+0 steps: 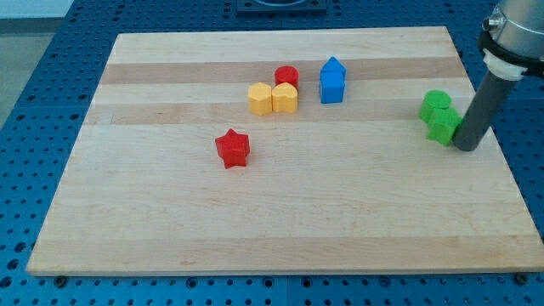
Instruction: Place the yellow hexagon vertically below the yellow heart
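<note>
The yellow hexagon (260, 99) lies on the wooden board (280, 212), touching the left side of the yellow heart (286, 99). A red cylinder (286, 76) sits just above the heart, touching it. My tip (467, 148) is at the view's right edge of the board, right beside the green blocks and far to the right of both yellow blocks. The dark rod rises from the tip toward the view's top right.
A blue house-shaped block (332, 80) stands right of the red cylinder. A red star (232, 149) lies below and left of the hexagon. Two green blocks touch each other at the right: a cylinder (436, 104) above a star-like one (444, 127).
</note>
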You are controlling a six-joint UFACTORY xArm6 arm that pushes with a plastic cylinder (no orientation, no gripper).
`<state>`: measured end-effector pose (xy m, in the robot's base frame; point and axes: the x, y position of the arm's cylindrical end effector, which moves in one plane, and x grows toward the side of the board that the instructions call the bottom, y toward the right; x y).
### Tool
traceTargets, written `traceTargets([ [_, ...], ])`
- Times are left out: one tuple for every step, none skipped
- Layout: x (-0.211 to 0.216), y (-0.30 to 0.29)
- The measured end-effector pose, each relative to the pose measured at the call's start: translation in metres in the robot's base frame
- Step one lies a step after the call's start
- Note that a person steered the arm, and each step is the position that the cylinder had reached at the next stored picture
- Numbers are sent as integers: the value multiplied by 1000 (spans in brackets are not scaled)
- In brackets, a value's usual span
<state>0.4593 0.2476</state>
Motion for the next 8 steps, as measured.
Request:
traceTargets([
  [33,-11],
  [55,-60],
  [51,-122],
  [33,-180],
  [11,-232],
  [-4,-276],
  [-13,-317],
  [-18,-335],
])
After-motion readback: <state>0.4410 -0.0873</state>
